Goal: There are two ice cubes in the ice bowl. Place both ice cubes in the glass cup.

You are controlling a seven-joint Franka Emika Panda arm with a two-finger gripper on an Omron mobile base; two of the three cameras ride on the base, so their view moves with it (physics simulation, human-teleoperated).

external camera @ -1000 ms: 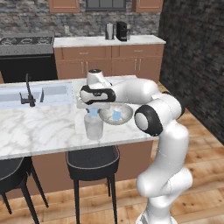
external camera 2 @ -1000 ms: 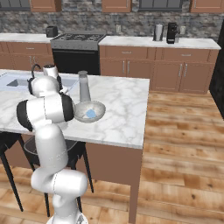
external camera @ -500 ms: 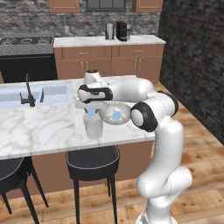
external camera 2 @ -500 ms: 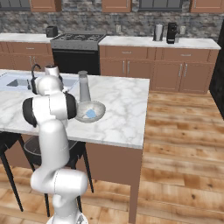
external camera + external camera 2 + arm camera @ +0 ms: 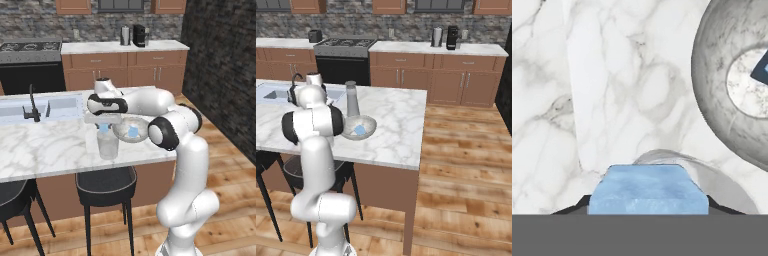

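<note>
Hand (image 5: 103,125) pinching a small pale-blue translucent ice cube (image 5: 648,189) should centre over the short clear glass cup (image 5: 107,145) near the worktop's front edge, seemingly below, before releasing.

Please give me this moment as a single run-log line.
gripper: shut on ice cube | position: above glass cup | second ice cube: in ice bowl | stage: first cube not yet released
</note>
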